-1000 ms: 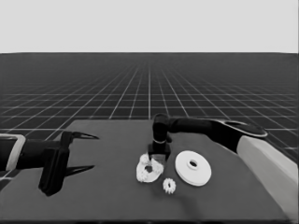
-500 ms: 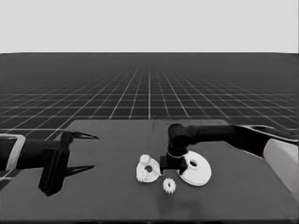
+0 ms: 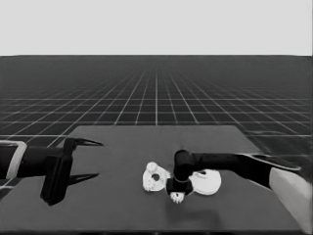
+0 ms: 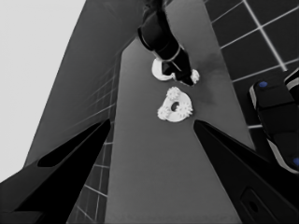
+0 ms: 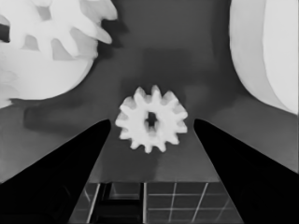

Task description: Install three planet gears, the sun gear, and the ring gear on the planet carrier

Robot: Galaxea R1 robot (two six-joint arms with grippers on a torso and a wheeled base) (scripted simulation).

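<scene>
The smaller round part (image 3: pixel 155 179) lies mid-table with small gears (image 4: pixel 174 94) sitting on it around its hole. Just to its right is the larger round part (image 3: pixel 209 182). A loose gear (image 3: pixel 177 198) lies flat in front of both. My right gripper (image 3: pixel 177 192) hangs straight over this gear. The right wrist view shows the gear (image 5: pixel 151 122) between the open gripper's (image 5: pixel 152 122) two black fingers, which stand apart from its teeth. My left gripper (image 3: pixel 98 159) waits open over the table's left end, holding nothing.
The table's front edge (image 5: pixel 149 181) runs close in front of the loose gear, with the floor grid past it. Dark machinery with blue lights (image 4: pixel 275 116) stands beyond the table's edge in the left wrist view. The right arm (image 3: pixel 230 164) crosses above the larger round part.
My right gripper has left the smaller round part, swung right and toward the table's front, and come down over the loose gear. The left arm has not moved.
</scene>
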